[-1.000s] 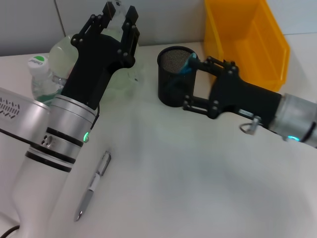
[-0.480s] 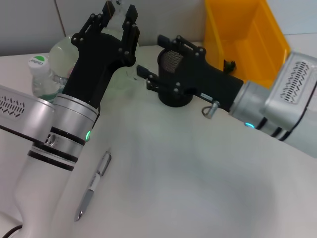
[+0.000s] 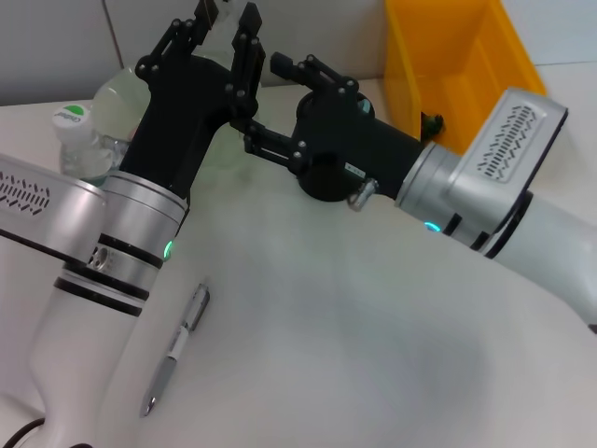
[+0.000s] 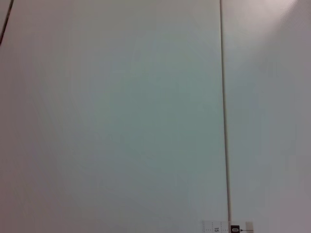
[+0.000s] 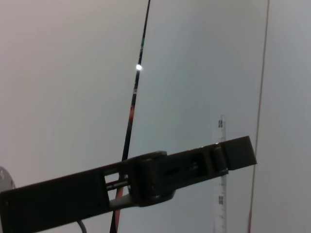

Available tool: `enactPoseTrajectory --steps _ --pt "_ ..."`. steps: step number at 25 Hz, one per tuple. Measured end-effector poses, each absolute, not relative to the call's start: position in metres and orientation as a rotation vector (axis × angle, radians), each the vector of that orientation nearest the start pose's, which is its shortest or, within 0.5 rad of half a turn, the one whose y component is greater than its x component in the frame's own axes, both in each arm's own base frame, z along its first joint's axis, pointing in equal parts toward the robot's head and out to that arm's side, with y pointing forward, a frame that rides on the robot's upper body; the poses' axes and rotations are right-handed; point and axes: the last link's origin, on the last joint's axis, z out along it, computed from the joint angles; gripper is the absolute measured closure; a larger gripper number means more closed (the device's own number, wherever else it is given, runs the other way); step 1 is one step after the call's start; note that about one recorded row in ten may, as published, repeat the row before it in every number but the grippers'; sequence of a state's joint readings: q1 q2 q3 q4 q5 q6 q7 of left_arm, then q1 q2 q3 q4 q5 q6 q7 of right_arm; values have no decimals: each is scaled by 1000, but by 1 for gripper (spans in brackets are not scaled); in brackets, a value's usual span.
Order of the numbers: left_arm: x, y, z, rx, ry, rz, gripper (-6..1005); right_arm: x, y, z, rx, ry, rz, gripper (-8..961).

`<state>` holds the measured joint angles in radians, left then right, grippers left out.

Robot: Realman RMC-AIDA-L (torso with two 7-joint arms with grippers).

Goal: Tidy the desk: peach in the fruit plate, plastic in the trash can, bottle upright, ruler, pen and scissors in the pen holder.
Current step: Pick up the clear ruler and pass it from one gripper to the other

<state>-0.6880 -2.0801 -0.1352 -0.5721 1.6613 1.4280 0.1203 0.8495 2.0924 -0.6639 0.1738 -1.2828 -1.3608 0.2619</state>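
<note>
My left gripper is raised at the back of the table, fingers pointing up. It is shut on a clear ruler, whose printed end shows in the left wrist view. The ruler also stands upright in the right wrist view, crossed by a black gripper finger. My right gripper is open just beside the left gripper's knuckles, above the black mesh pen holder, which the right arm mostly hides. A silver pen lies on the table at front left. The bottle stands upright at the left. The scissors, peach and plastic are out of view.
A pale green fruit plate sits behind the left arm next to the bottle. A yellow bin stands at the back right. Both arms cross the back half of the white table.
My right arm has swung from beside the pen holder up and left to the left gripper, its fingers open. The left gripper has stayed raised.
</note>
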Motion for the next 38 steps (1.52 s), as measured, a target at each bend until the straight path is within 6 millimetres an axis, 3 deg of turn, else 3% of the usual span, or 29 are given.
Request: enactPoseTrajectory --steps 12,19,24,36,38 --pt "-154 332 -76 -1745 -283 -1200 603 174 364 -85 -2226 103 1027 171" --pt "-154 332 -76 -1747 -280 -1199 603 171 365 -85 -2230 105 1035 387" --pt "-154 332 -77 -1750 -277 -1199 603 169 366 -86 -2228 109 1043 638" --pt "-152 332 -76 -1754 -262 -1207 604 168 367 -87 -2227 109 1037 677" --pt "-152 332 -76 -1753 -262 -1207 604 168 367 -87 -2227 110 1037 737"
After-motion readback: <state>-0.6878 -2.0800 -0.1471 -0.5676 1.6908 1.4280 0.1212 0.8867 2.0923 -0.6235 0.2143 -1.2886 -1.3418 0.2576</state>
